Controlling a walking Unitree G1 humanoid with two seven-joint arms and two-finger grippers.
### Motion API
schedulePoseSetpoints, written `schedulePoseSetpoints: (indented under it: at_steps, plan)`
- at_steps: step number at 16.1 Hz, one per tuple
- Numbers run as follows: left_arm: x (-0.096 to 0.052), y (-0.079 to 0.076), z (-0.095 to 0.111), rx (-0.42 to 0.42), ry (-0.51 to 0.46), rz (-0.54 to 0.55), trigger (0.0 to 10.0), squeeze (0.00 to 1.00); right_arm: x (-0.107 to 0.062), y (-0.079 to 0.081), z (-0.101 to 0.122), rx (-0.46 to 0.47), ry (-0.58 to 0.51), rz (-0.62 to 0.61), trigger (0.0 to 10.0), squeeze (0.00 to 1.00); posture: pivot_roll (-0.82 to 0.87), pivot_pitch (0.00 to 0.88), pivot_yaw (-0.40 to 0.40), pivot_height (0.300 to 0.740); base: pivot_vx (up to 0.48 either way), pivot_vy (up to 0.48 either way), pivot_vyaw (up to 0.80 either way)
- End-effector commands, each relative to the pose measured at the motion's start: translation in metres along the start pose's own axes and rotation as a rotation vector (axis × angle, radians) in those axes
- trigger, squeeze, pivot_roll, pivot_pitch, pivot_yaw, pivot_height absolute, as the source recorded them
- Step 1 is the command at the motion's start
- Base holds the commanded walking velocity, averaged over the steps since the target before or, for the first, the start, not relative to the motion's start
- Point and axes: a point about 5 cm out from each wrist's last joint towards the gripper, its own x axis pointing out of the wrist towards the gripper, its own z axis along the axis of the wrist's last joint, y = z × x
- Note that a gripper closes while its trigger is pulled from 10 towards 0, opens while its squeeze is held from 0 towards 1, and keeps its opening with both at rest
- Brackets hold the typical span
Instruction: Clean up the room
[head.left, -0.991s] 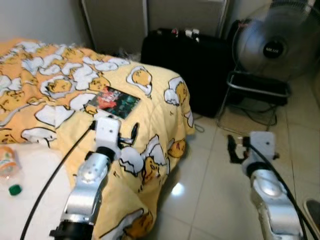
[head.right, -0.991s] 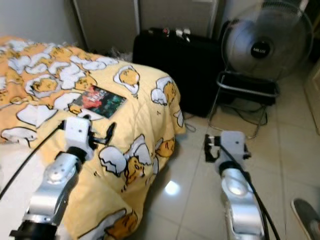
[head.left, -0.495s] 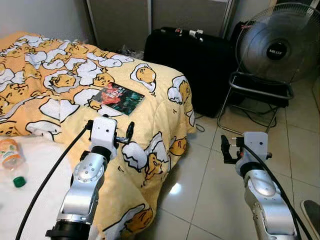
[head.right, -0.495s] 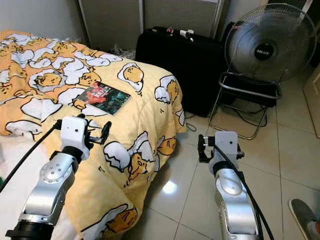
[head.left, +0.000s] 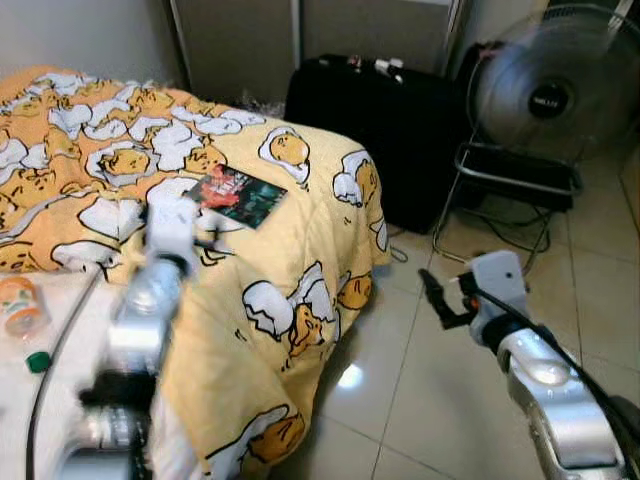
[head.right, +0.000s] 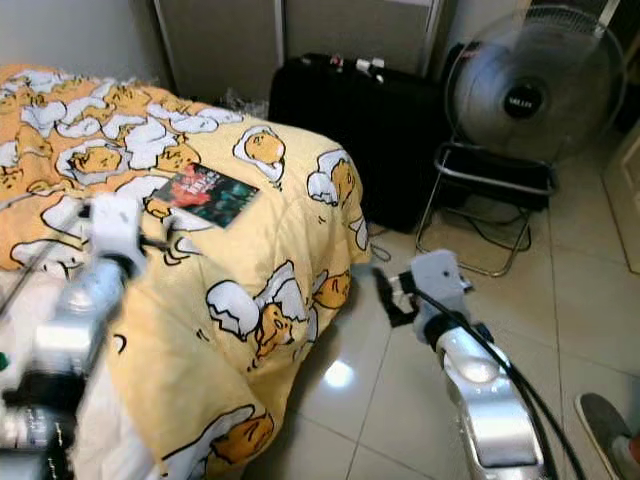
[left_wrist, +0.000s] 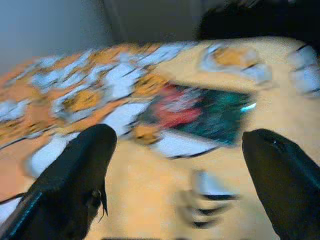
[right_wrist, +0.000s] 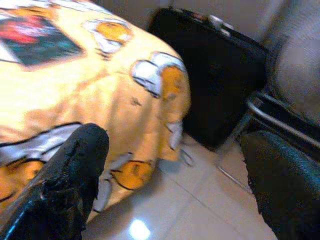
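Book lies flat on the yellow egg-print bedspread, near the bed's foot corner, cover up. Left end effector is raised over the bedspread just short of the book, fingers spread wide with nothing between them; the wrist view frames the book squarely between the two fingers. Right end effector hangs over the tiled floor beside the bed, also wide and empty.

Assessment: the step in hand appears to be a reach for the book. The left arm is blurred, so it should settle before closing. A thin, flat item on soft bedding calls for a low approach to one edge. A bottle and green cap await at the left.
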Motion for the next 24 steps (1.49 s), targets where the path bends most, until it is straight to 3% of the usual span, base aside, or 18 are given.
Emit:
schedulePoseSetpoints:
  at_steps: [1,3,4,5,6,7,8,9,12,14,16,19,21,23,24]
  plan:
    - [0.009,0.011,-0.002,0.032,0.047,0.046,10.0,1.0,0.0,-0.002,0.002,-0.011,0.006,0.026,10.0,0.0,-0.16,0.0,0.028,0.74,0.0,0.0,0.0]
    - [0.017,0.025,-0.008,0.094,0.13,0.093,10.0,1.0,0.001,-0.004,0.001,-0.025,0.018,0.04,10.0,0.0,-0.17,0.0,0.031,0.74,0.0,0.0,0.0]
    - [0.019,0.043,-0.015,0.107,0.203,0.161,10.0,0.93,-0.001,0.0,0.006,-0.021,0.008,0.121,10.0,0.0,-0.19,0.0,0.033,0.74,0.0,0.0,0.0]
    - [0.017,0.063,-0.025,0.124,0.27,0.232,10.0,0.71,-0.007,0.004,0.009,-0.024,0.013,0.219,10.0,0.0,-0.21,0.0,0.036,0.74,0.0,0.0,0.0]
    - [0.016,0.069,-0.029,0.116,0.296,0.247,10.0,0.6,-0.01,0.004,0.008,-0.03,0.021,0.244,10.0,0.0,-0.22,0.0,0.037,0.74,0.0,0.0,0.0]
    - [0.014,0.074,-0.034,0.101,0.321,0.26,10.0,0.56,-0.013,0.004,0.008,-0.037,0.029,0.261,10.0,0.0,-0.22,0.0,0.037,0.74,0.0,0.0,0.0]
    - [0.01,0.082,-0.043,0.088,0.368,0.283,10.0,0.11,-0.017,0.0,0.006,-0.057,0.045,0.256,10.0,0.0,-0.25,0.0,0.038,0.74,0.0,0.0,0.0]
    - [0.004,0.093,-0.054,0.09,0.417,0.311,10.0,0.0,-0.022,-0.006,0.006,-0.072,0.061,0.242,10.0,0.0,-0.27,0.0,0.034,0.74,0.0,0.0,0.0]
    - [-0.004,0.107,-0.064,0.055,0.44,0.333,10.0,0.0,-0.033,-0.014,0.01,-0.098,0.082,0.257,10.0,0.0,-0.31,0.0,0.019,0.74,0.0,0.0,0.0]
    - [-0.005,0.109,-0.066,-0.025,0.428,0.339,10.0,0.0,-0.038,-0.018,0.016,-0.113,0.074,0.27,10.0,0.0,-0.33,0.0,-0.004,0.74,0.0,0.0,0.0]
    - [-0.01,0.119,-0.069,0.049,0.447,0.353,10.0,0.0,-0.041,-0.018,0.02,-0.122,0.074,0.309,10.0,0.0,-0.34,0.0,-0.027,0.74,0.0,0.0,0.0]
    - [-0.019,0.135,-0.075,0.044,0.467,0.417,10.0,0.0,-0.047,-0.019,0.027,-0.16,0.093,0.369,10.0,0.0,-0.37,0.0,-0.092,0.74,0.0,0.0,0.0]
    - [-0.023,0.141,-0.077,0.131,0.459,0.418,10.0,0.0,-0.046,-0.02,0.032,-0.165,0.088,0.37,10.0,0.0,-0.36,0.0,-0.136,0.74,0.0,0.0,0.0]
    - [-0.029,0.146,-0.084,0.172,0.482,0.452,10.0,0.0,-0.045,-0.006,0.033,-0.152,0.082,0.468,10.0,0.0,-0.33,0.0,-0.179,0.74,0.0,0.0,0.0]
    - [-0.034,0.152,-0.086,0.191,0.489,0.489,10.0,0.0,-0.046,0.008,0.034,-0.121,0.066,0.594,10.0,0.0,-0.3,0.0,-0.199,0.74,0.0,0.0,0.0]
